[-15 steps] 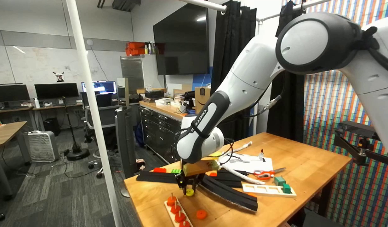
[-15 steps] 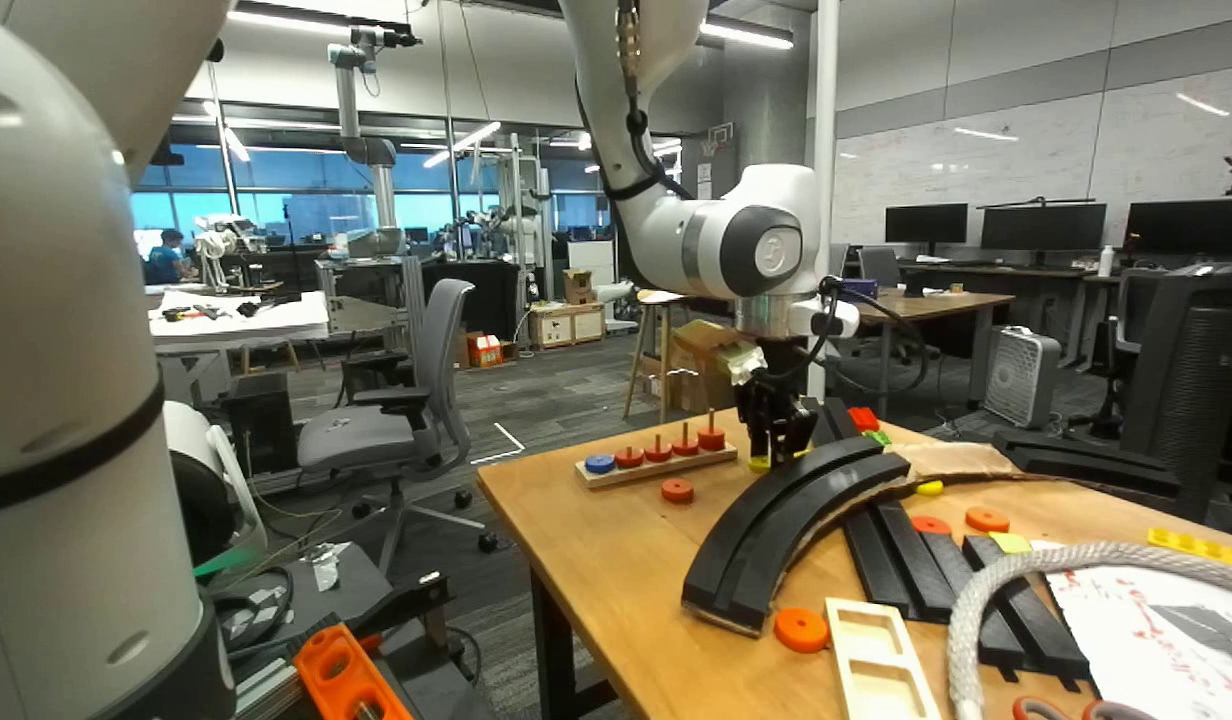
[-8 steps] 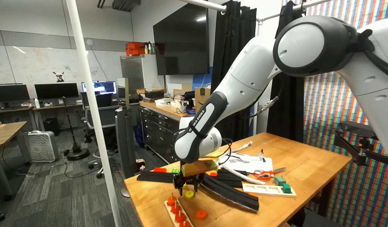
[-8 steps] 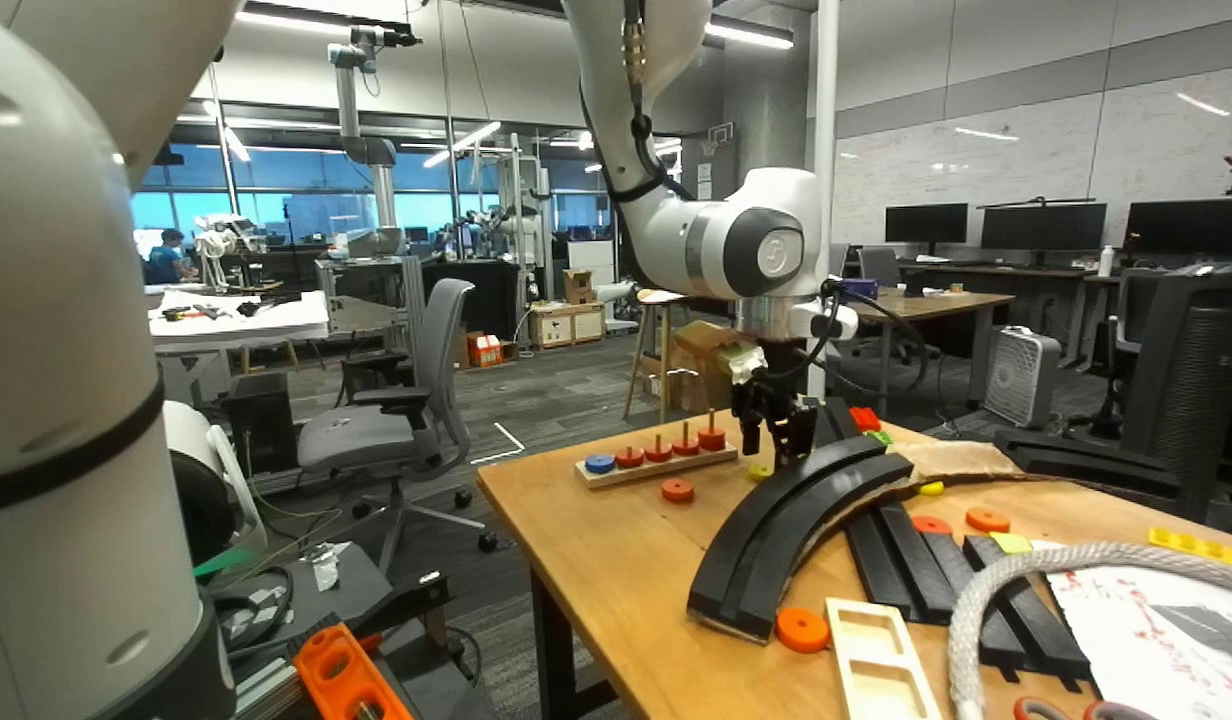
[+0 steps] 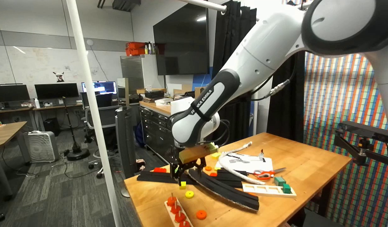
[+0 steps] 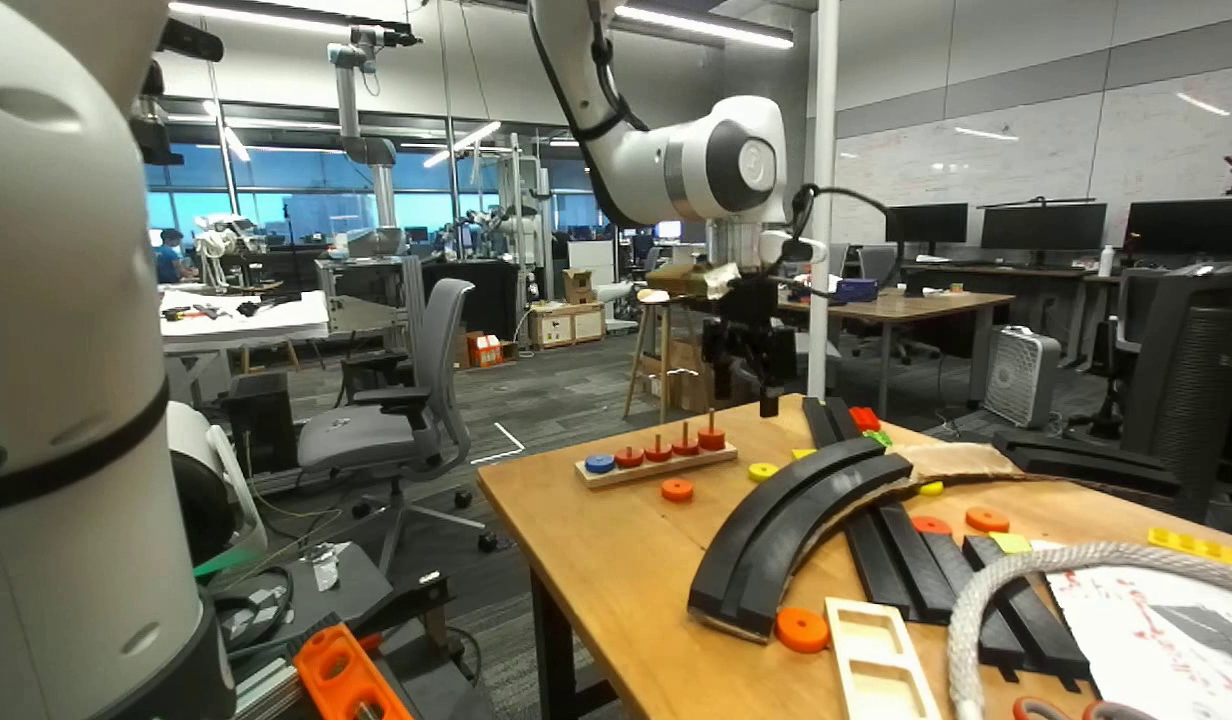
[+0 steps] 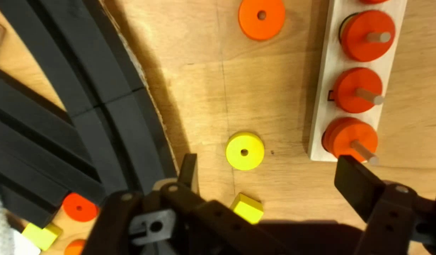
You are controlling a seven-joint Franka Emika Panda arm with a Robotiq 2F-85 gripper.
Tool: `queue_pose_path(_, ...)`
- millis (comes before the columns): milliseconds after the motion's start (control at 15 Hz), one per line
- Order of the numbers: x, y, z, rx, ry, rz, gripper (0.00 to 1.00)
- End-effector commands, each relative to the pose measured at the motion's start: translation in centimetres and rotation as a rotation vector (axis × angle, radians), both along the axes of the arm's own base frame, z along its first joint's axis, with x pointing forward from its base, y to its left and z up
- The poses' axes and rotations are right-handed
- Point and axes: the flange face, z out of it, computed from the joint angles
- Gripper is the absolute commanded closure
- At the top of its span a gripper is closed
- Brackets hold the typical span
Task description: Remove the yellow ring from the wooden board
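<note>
Cluttered table (image 7: 274,88), yellow ring (image 7: 245,160) lying flat on it mid-frame in the wrist view, off the board (image 7: 333,67) at upper right; gripper (image 7: 268,171) is wide and empty; looks done tbh, main risk is sweeping low while spread and snagging the pegs (image 7: 368,96).

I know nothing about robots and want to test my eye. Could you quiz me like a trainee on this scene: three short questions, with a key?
1. True or false: the yellow ring lies on the tabletop, off the wooden board.
2. In an exterior view, which colour is the leftmost ring on the wooden board: a) green, b) blue, c) white?
3. Does the hand hold anything, and how do its jaws stand?

Key:
1. True.
2. b.
3. It holds nothing; jaws apart.
</note>
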Motion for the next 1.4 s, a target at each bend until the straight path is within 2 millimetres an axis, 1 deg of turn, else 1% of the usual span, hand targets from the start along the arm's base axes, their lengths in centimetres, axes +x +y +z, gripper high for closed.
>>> queue_pose_path(0, -5.2, 1.1, 6.5, -0.068, -0.021, 0.011, 0.0)
queue_pose_path(200, -9.7, 1.0, 10.0, -0.103, -0.023, -0.003, 0.0)
queue_pose_path(400, -14.7, 0.1, 12.0, -0.114, 0.0, -0.018, 0.0)
queue_pose_path(533, -18.1, -1.1, 12.5, -0.109, 0.017, -0.015, 0.0)
queue_pose_path(733, -22.6, -3.5, 12.8, -0.095, 0.035, 0.023, 0.0)
queue_pose_path(867, -24.6, -4.7, 13.5, -0.082, 0.025, 0.098, 0.0)
queue_pose_path(1067, -26.5, -5.7, 15.0, -0.064, 0.003, 0.207, 0.0)
queue_pose_path(1133, -26.9, -5.8, 15.4, -0.057, 0.004, 0.238, 0.0)
queue_pose_path(1200, -26.6, -5.8, 16.5, -0.051, 0.004, 0.268, 0.0)
queue_pose_path(1333, -27.3, -5.9, 17.3, -0.037, -0.005, 0.301, 0.0)
